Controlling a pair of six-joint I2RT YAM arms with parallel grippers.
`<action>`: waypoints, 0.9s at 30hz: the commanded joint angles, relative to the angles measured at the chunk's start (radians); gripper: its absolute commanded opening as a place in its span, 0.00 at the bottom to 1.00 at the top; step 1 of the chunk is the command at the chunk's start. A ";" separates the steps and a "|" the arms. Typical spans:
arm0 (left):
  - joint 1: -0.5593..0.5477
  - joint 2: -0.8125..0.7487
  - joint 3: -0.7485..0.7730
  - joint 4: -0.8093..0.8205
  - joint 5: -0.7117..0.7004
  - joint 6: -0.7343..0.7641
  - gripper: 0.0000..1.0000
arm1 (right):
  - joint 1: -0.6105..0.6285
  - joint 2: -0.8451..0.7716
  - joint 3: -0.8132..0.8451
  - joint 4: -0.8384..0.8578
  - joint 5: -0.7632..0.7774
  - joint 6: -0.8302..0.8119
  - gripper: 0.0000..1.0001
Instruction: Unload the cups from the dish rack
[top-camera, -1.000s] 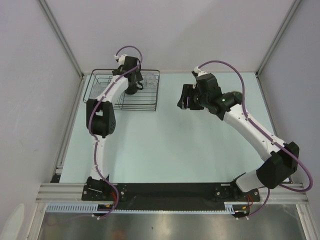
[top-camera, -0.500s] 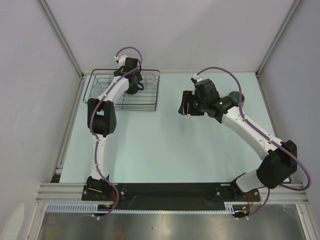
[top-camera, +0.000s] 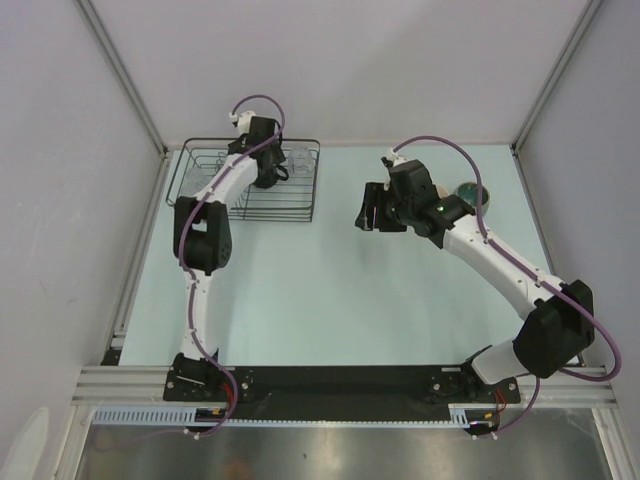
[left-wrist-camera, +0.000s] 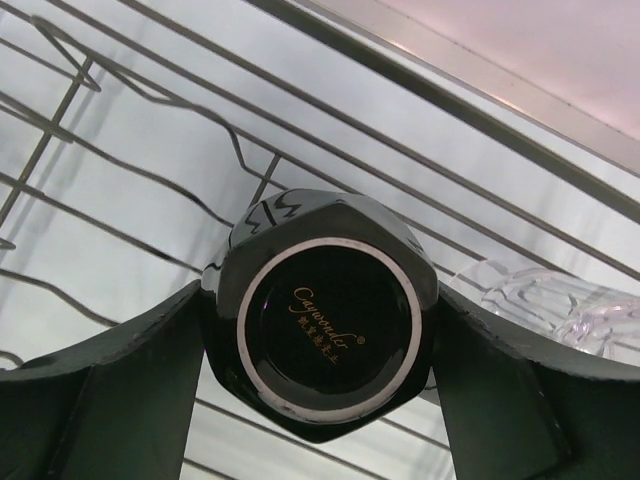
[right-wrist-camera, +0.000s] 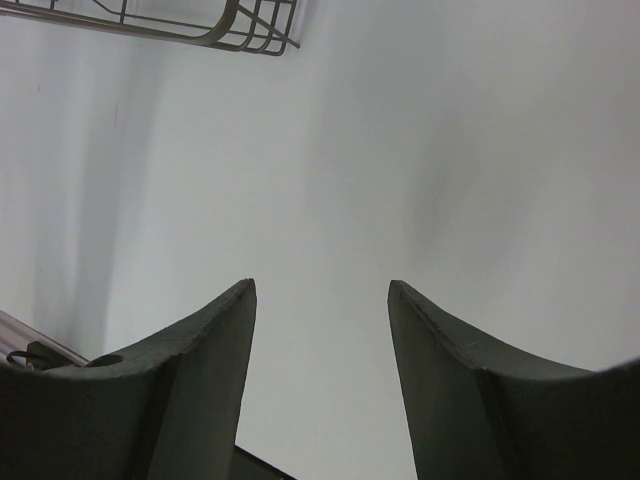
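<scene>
dish rack (top-camera: 200, 165) sitting at desk's (top-camera: 330, 290) far-left corner | left gripper (top-camera: 268, 174) jaws gripping upturned black mug (left-wrist-camera: 330, 315) inside it, glass tumbler (left-wrist-camera: 545, 300) lying just beside | right gripper (right-wrist-camera: 320, 290) jaws hanging open mid-desk | teal cup (top-camera: 470, 192) standing near far-right corner

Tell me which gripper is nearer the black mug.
Left. The left gripper has its fingers either side of the black mug inside the dish rack. The right gripper hangs open over the table, well right of the rack.
</scene>
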 joint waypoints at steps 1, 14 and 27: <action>0.007 -0.085 -0.064 0.003 0.056 -0.055 0.00 | 0.004 -0.041 -0.024 0.061 -0.014 0.017 0.60; 0.004 -0.202 0.008 -0.071 0.041 -0.030 0.01 | 0.005 -0.060 -0.015 0.089 -0.007 0.008 0.60; 0.007 -0.289 0.025 -0.102 0.068 -0.016 0.00 | 0.004 -0.080 -0.012 0.110 -0.030 0.032 0.60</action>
